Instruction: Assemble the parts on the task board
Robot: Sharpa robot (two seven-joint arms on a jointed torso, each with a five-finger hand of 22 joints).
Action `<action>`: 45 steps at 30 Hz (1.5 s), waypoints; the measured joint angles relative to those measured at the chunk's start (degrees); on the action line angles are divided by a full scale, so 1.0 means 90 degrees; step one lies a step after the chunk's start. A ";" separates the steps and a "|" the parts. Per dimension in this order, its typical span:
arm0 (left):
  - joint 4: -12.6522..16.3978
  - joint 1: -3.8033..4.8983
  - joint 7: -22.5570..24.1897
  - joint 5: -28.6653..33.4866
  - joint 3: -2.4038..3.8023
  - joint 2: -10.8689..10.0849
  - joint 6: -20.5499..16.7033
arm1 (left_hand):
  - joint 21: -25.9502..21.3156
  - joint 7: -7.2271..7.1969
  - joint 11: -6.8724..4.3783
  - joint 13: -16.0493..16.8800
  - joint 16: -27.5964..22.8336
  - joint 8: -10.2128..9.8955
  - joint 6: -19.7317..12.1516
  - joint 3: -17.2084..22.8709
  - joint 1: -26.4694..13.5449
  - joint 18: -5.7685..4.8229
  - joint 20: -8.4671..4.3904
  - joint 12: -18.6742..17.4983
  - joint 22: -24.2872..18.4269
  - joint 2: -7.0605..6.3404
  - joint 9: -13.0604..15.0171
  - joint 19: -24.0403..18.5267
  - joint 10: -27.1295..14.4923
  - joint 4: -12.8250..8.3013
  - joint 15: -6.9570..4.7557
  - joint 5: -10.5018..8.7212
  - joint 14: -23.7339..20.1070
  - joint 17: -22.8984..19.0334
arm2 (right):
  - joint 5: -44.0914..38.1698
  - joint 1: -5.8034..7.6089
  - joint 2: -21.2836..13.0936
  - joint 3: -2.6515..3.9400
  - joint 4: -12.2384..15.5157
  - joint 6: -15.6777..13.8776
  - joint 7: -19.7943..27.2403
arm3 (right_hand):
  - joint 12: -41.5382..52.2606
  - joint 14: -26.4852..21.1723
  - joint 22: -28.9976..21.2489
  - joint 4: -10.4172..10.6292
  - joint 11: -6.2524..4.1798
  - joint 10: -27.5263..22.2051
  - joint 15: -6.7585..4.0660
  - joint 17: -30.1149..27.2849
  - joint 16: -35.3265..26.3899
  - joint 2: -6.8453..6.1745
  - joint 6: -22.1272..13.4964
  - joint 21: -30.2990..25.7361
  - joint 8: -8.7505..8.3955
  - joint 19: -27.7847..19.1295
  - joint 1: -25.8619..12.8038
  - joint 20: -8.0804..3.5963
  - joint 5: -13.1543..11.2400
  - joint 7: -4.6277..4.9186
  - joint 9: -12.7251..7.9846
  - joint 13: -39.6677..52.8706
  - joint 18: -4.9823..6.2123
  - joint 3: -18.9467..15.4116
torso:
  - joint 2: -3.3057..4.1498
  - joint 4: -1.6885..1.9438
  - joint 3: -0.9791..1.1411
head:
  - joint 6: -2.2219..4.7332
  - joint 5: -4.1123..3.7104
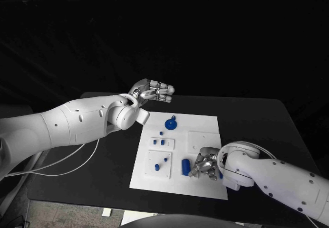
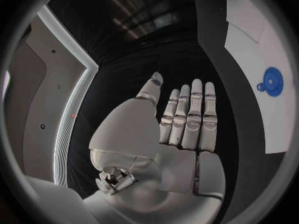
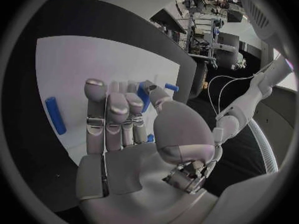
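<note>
Board: we see the flat white rectangular task board [image 1: 206, 124] lying mid-table on the black table [image 1: 260, 123].
Left robot hand: the silver left robot hand [image 1: 155, 90] hangs off the board's far-left corner, around 11 o'clock from the board's middle; in the left wrist view [image 2: 177, 129] its fingers stand straight and close side by side, nothing in them.
Right robot hand: the silver right robot hand [image 1: 206, 164] is down over the board's near-right part, about 5 o'clock; fingers curled inward in the right wrist view [image 3: 124, 129], and a small blue piece [image 3: 144, 95] shows at the fingertips. We cannot tell whether it is gripped.
Gear: the round blue toothed disc [image 1: 170, 124] lies at the board's far end, 12 o'clock.
Cylinder: the blue cylindrical peg [image 1: 185, 166] lies flat just beside the right robot hand, at 6 o'clock.
Small pieces: little blue parts [image 1: 160, 141] sit at 9 o'clock, another blue part [image 1: 158, 166] at 7 o'clock.
</note>
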 measured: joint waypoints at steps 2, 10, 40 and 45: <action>0.0000 0.0000 -0.0001 0.0000 0.0000 0.0000 0.0001 | 0.0000 0.0000 0.0000 0.0000 0.0000 0.0000 0.0000 0.0000 0.0000 0.0000 0.0000 0.0000 0.0000 0.0000 0.0000 0.0000 0.0000 0.0000 0.0000 0.0000 0.0000 0.0000 | -0.0001 -0.0001 0.0006 -0.0001 -0.0005 -0.0017 0.0000 | 0.0000 0.0011 0.0000 0.0000 0.0000 0.0000 -0.0010 0.0001 0.0014 0.0000 0.0000 0.0000 0.0000 0.0000 0.0000 0.0000 0.0000 0.0000 0.0004 0.0000 0.0000 0.0000 | -0.0002 0.0000 0.0000 | 0.0000 0.0001; 0.0000 0.0000 -0.0006 0.0000 0.0000 -0.0002 0.0003 | 0.0000 0.0000 0.0000 0.0000 0.0000 0.0000 0.0000 0.0000 0.0000 0.0000 0.0000 0.0000 0.0000 0.0000 0.0000 0.0000 0.0000 0.0000 0.0000 0.0000 0.0000 0.0000 | 0.0025 -0.0004 0.0008 -0.0002 -0.0012 -0.0030 0.0012 | 0.0000 0.0011 0.0000 0.0040 0.0000 0.0000 -0.0010 0.0001 0.0013 -0.0044 0.0000 0.0022 0.0000 0.0000 -0.0041 0.0000 0.0023 0.0000 0.0018 0.0000 0.0000 -0.0040 | -0.0002 -0.0004 -0.0004 | 0.0002 -0.0002; -0.0002 0.0000 -0.0040 -0.0004 -0.0002 -0.0003 0.0008 | 0.0000 0.0000 0.0000 0.0000 0.0000 0.0000 0.0000 0.0000 0.0000 0.0000 0.0000 0.0000 0.0000 0.0000 0.0000 0.0000 0.0000 0.0035 0.0000 0.0000 0.0000 0.0004 | 0.0048 -0.0054 0.0091 -0.0029 -0.0101 0.0160 0.0105 | 0.0000 0.0011 0.0000 -0.0222 0.0001 0.0000 -0.0009 0.0003 0.0013 -0.0089 0.0140 0.0085 0.0005 0.0000 0.0337 0.0000 -0.0499 -0.0023 0.0024 0.0001 0.0000 -0.0392 | -0.0003 -0.0003 -0.0005 | 0.0004 0.0012; -0.0002 0.0000 -0.0044 -0.0005 -0.0002 -0.0007 0.0008 | 0.0000 0.0000 0.0000 0.0000 0.0000 0.0000 0.0000 0.0000 0.0000 0.0000 0.0000 0.0000 0.0001 0.0000 0.0000 0.0000 0.0000 0.0034 0.0000 0.0000 0.0000 0.0004 | 0.0058 -0.0058 0.0054 -0.0029 -0.0070 0.0179 0.0177 | 0.0000 0.0011 0.0005 0.0173 0.0001 0.0000 -0.0009 -0.0013 0.0013 -0.0424 0.0151 0.0085 0.0005 0.0000 0.0373 0.0000 -0.0862 -0.0012 -0.0002 -0.0008 0.0000 -0.0645 | -0.0003 -0.0004 -0.0001 | 0.0016 0.0009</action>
